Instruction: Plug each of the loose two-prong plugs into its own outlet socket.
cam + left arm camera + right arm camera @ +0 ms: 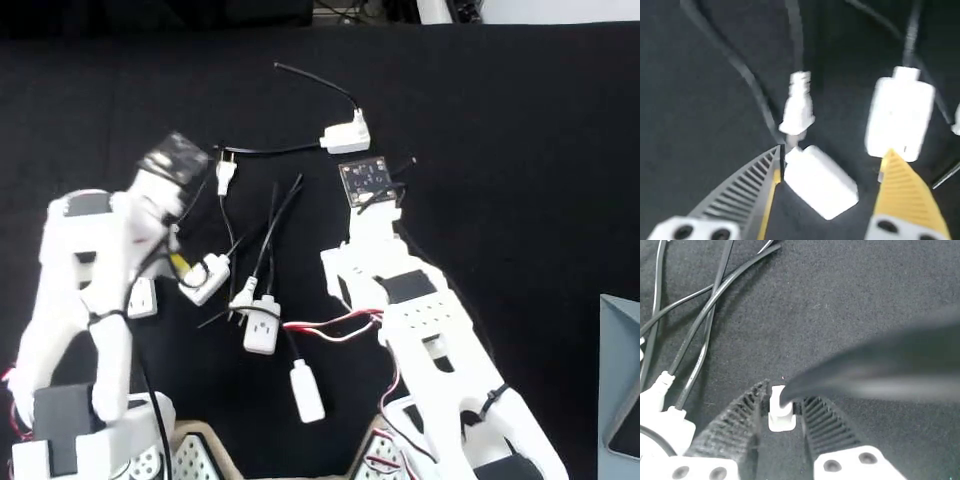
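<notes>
Two grippers: status? (Operator)

Right gripper [782, 401] is clamped on a small white plug [780, 415], its cord [880, 360] trailing off. Left gripper [834, 150] stands wide, holding nothing, straddling a socket block [820, 187] at 8 o'clock from the table [520, 120] centre. (Technician)

Handling? (Operator)

Judged light, rigid, smooth plastic; the stiffish cord may twist it. Grip the body's flat flanks behind the prongs, never the cord. (Technician)
</notes>
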### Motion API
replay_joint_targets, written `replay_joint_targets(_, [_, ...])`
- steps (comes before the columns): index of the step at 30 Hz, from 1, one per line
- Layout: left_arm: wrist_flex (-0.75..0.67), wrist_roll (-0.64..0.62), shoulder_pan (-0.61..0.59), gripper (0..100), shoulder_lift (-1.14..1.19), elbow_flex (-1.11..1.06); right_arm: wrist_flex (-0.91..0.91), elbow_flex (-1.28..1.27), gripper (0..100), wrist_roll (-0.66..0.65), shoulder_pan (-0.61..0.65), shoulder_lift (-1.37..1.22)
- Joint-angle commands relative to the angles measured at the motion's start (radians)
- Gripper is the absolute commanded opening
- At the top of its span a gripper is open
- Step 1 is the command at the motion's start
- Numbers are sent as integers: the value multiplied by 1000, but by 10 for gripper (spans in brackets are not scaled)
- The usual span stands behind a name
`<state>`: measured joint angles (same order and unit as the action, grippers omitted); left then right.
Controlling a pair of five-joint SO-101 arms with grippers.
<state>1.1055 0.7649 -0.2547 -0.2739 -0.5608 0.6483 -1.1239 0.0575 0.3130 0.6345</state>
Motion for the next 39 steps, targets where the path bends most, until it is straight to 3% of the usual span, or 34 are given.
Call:
replay_joint_targets(1, [54,-75,-71,305,-34,102,-9,27,13,2,-8,4])
replay_joint_targets(5, [61,-110,-113,189,-61,91,-6,74,13,2,-6,4])
replay_joint_targets(9, [61,-117,-137,31,-153,24,71,168,13,0,101,4])
replay_joint_targets(14, [55,-201,-220,29,-315,-73,97,257,12,0,292,-4])
replay_joint_targets(23, [11,-368,-407,29,-433,-223,-72,289,12,2,532,-93])
replay_joint_targets(33, [-77,-638,-426,29,-443,-369,-215,467,12,2,585,-467])
replay_joint_targets(39, [-115,-666,-423,29,-443,-409,-221,516,12,0,585,-581])
